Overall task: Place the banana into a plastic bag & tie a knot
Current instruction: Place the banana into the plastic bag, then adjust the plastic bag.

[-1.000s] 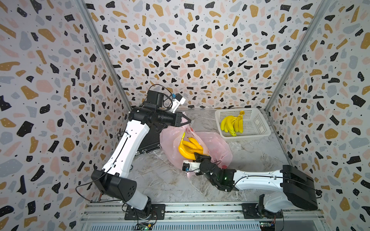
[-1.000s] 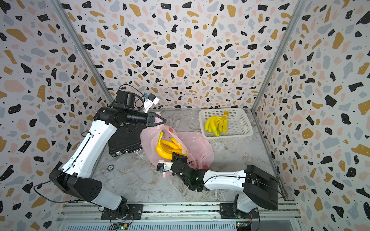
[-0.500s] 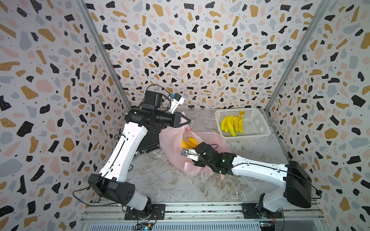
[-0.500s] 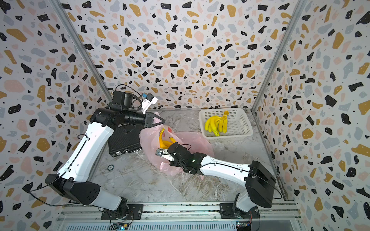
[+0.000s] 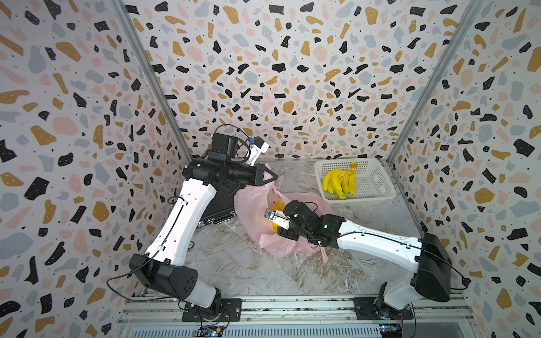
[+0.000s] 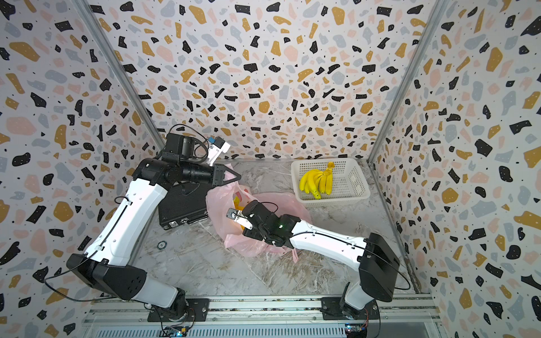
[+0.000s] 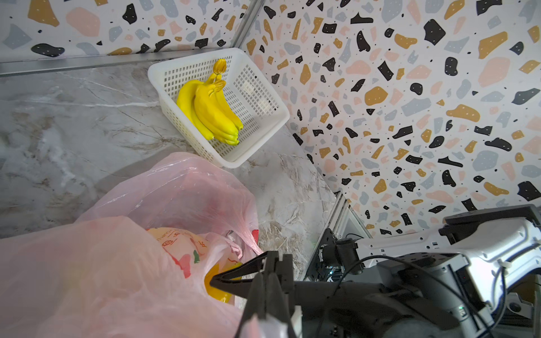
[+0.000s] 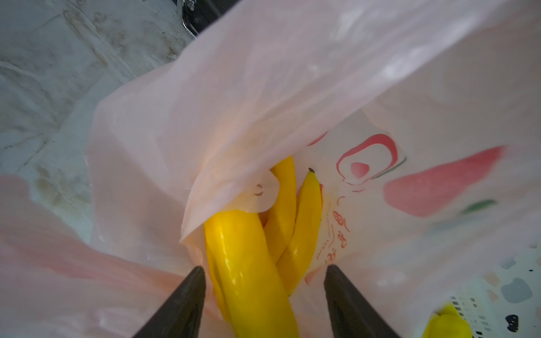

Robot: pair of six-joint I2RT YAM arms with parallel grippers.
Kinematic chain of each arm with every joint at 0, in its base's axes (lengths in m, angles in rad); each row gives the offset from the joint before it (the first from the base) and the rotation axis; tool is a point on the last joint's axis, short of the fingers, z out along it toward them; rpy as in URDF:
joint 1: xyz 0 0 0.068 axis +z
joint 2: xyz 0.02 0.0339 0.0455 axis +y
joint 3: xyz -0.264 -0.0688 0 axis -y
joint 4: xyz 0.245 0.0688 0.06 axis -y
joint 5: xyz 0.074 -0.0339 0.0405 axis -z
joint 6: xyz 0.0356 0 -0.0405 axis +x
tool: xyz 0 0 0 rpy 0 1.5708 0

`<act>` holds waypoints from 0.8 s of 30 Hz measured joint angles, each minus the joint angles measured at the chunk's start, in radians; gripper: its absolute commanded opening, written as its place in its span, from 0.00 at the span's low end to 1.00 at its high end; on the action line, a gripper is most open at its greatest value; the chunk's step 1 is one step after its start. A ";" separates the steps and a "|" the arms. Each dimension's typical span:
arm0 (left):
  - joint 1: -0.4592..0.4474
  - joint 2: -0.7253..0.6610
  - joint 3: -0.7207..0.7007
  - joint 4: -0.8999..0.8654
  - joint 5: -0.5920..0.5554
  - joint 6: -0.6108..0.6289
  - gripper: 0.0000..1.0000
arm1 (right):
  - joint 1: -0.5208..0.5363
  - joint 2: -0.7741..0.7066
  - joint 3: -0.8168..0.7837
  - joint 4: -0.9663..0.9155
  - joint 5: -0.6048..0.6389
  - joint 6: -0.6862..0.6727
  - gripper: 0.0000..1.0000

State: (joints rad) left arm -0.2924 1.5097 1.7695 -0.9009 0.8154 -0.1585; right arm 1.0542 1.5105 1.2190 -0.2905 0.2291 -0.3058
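A pink plastic bag (image 5: 251, 202) (image 6: 216, 202) lies on the marble table with its mouth lifted. My left gripper (image 5: 270, 175) (image 6: 234, 177) is shut on the bag's upper rim and holds it up. A yellow banana bunch (image 8: 248, 263) lies inside the bag, and a little yellow of it shows in both top views (image 5: 276, 206) (image 6: 236, 200). My right gripper (image 8: 263, 267) reaches into the bag's mouth. It is open, with the banana between its two fingers and a gap on each side. In the left wrist view the bag (image 7: 117, 263) fills the near side.
A white basket (image 5: 377, 187) (image 7: 263, 123) at the back right holds another banana bunch (image 5: 339, 181). A black case (image 6: 181, 207) lies on the table left of the bag, under my left arm. A small ring (image 6: 161, 244) lies on the table. Patterned walls enclose three sides.
My right gripper rose a little in the bag's mouth and has now opened, letting the banana go. The left gripper kept holding the rim.
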 measured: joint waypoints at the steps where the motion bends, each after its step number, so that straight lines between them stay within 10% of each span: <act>1: 0.003 0.000 -0.003 0.004 -0.010 -0.004 0.00 | -0.011 -0.032 -0.010 0.005 -0.013 0.019 0.78; 3: 0.013 0.000 -0.011 0.013 -0.029 -0.016 0.00 | -0.042 -0.113 -0.040 0.016 -0.039 0.058 0.99; 11: 0.064 0.001 -0.053 0.052 -0.072 -0.060 0.00 | -0.060 -0.343 -0.269 0.159 -0.090 0.112 0.99; 24: 0.096 0.014 -0.062 0.091 -0.090 -0.107 0.00 | 0.163 -0.263 -0.524 0.587 0.078 -0.058 0.75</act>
State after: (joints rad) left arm -0.1963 1.5234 1.7073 -0.8101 0.7250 -0.2657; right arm 1.2171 1.2476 0.6952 0.2970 0.3073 -0.3637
